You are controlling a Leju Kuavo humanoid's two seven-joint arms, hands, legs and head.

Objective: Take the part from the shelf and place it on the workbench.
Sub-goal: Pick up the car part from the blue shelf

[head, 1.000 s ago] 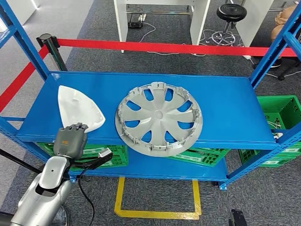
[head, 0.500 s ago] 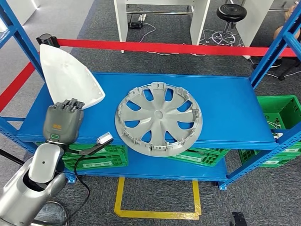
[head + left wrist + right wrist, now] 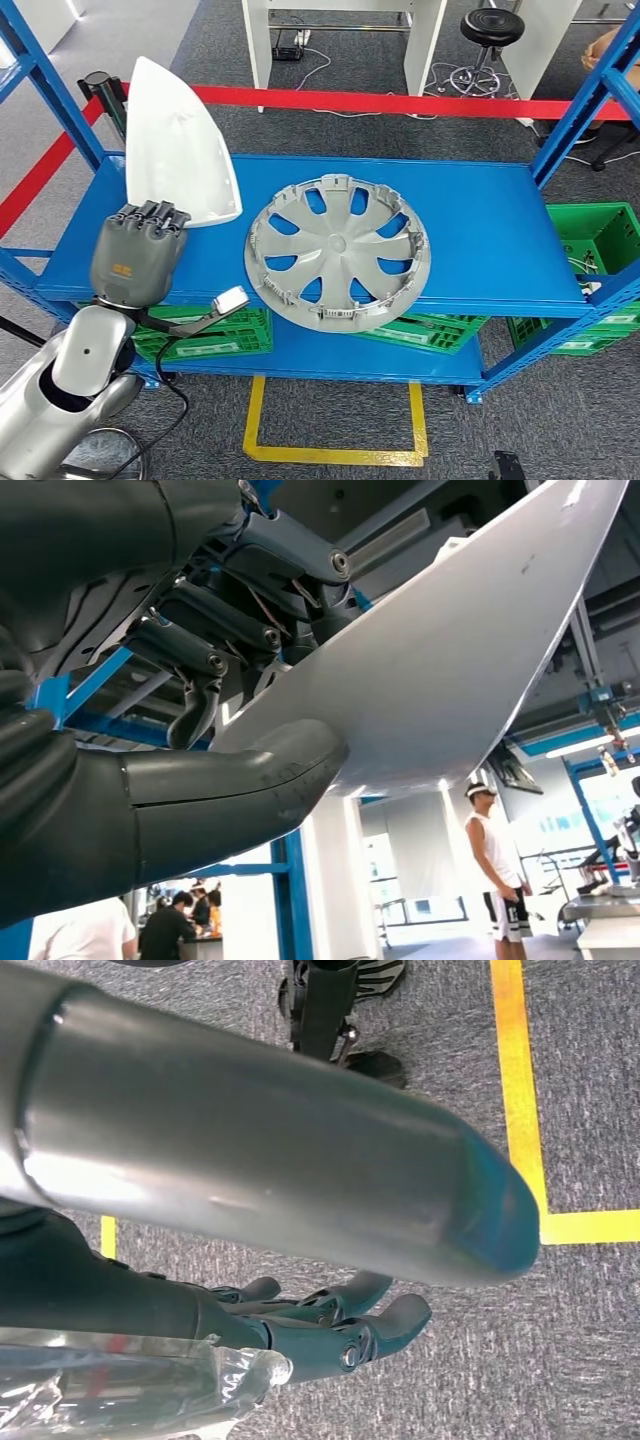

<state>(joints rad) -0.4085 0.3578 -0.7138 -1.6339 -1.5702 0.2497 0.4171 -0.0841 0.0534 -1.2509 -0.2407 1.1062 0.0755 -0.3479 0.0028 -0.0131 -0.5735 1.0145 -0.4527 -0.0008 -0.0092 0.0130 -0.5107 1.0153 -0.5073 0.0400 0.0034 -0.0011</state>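
Observation:
The white, shield-shaped part (image 3: 177,145) is held upright above the left end of the blue shelf (image 3: 483,220), its lower edge gripped by my left hand (image 3: 140,255). In the left wrist view the part (image 3: 453,660) is pinched between the thick thumb and the dark fingers of the left hand (image 3: 226,780). My right hand (image 3: 324,1320) hangs over grey carpet, fingers loosely extended and apart, holding nothing.
A large grey wheel cover (image 3: 337,250) lies flat on the middle of the shelf, overhanging its front edge. Blue uprights (image 3: 45,90) flank the shelf. Green crates (image 3: 596,240) sit below. A red barrier tape (image 3: 377,102) runs behind. People stand in the background (image 3: 494,865).
My left hand has lifted the white part off the shelf surface and tipped it from lying flat to standing upright, moving it up and slightly right.

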